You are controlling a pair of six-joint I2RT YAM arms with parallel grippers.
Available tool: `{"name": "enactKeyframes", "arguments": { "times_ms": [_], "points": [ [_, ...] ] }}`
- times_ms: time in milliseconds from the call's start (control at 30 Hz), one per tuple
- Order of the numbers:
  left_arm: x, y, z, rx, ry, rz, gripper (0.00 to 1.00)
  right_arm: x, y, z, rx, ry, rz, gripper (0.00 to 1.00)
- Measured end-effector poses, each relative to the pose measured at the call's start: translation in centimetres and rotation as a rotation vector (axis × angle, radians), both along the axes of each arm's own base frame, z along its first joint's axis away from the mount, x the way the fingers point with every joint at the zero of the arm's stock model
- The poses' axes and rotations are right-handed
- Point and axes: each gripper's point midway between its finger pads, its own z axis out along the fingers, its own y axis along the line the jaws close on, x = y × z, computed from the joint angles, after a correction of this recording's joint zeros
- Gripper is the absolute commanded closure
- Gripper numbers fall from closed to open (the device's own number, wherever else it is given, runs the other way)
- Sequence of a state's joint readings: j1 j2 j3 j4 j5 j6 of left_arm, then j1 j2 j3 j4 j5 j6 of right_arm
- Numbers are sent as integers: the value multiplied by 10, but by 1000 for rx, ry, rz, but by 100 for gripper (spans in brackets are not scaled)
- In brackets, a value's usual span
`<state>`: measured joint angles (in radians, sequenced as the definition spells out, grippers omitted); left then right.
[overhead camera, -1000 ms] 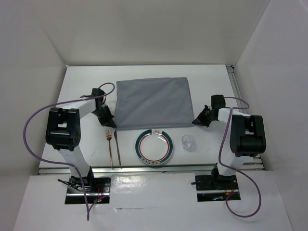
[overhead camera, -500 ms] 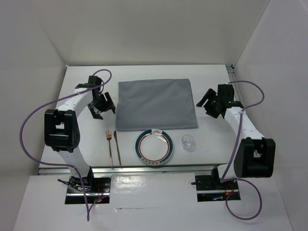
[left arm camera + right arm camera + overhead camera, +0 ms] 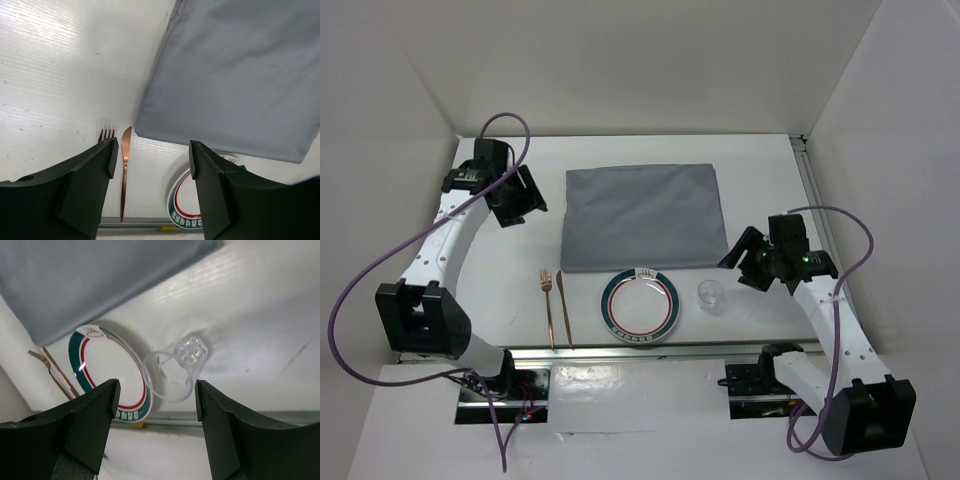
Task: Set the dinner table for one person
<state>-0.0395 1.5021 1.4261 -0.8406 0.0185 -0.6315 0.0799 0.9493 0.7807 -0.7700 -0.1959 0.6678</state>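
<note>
The white counter (image 3: 770, 170) sat walled in by white panels (image 3: 620, 70), its long axis seemingly running left to right, with a metal rail (image 3: 650, 349) along its near edge. A grey cloth (image 3: 642, 215) lay at its middle. Just in front of the cloth stood a green-and-red-rimmed plate (image 3: 640, 306), with a clear glass (image 3: 710, 296) to its right and a copper fork (image 3: 548, 300) and knife (image 3: 563, 305) to its left. The left pincer (image 3: 152, 145) hung released beside the cloth's left edge, gripping nothing. The right pincer (image 3: 157, 385), also released and empty, hovered near the glass.
</note>
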Motion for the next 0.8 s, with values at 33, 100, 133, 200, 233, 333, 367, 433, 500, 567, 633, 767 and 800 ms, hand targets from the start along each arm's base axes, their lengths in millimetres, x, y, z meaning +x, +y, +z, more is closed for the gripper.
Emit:
{"name": "enactKeyframes", "arguments": {
  "times_ms": [33,100,133,200,233,333,367,433,500,567,633,767,800],
  "points": [
    [-2,-1,3,-5,-10,-3,25,-5,4,-1,12,18,2,27],
    [-5,-3,6,-13,-21,-9,25,-15,12,-5,29,60,3,27],
    [-6,-3,6,-16,-23,-12,25,-19,14,-9,37,84,-4,27],
    [-8,-5,3,-23,-15,-17,25,-31,20,-19,48,137,-11,34],
    [-9,-6,1,-26,-10,-19,25,-36,22,-24,51,160,-11,34],
    [-12,-9,-4,-36,7,-31,25,-46,28,-36,57,210,-33,34],
    [-13,-10,-5,-42,9,-37,25,-48,29,-40,55,218,-39,34],
    [-14,-13,-4,-51,9,-48,25,-52,30,-47,53,239,-57,34],
    [-14,-16,-4,-56,8,-60,25,-53,30,-56,48,262,-80,39],
    [-14,-18,-4,-52,5,-76,25,-51,28,-63,35,277,-99,42],
    [-13,-19,-4,-53,1,-86,26,-46,27,-67,27,272,-117,47],
    [-13,-23,-4,-59,-1,-99,26,-36,23,-68,13,236,-144,57],
    [-13,-24,-4,-60,-2,-103,27,-33,22,-69,5,231,-149,60]
  ]
}}
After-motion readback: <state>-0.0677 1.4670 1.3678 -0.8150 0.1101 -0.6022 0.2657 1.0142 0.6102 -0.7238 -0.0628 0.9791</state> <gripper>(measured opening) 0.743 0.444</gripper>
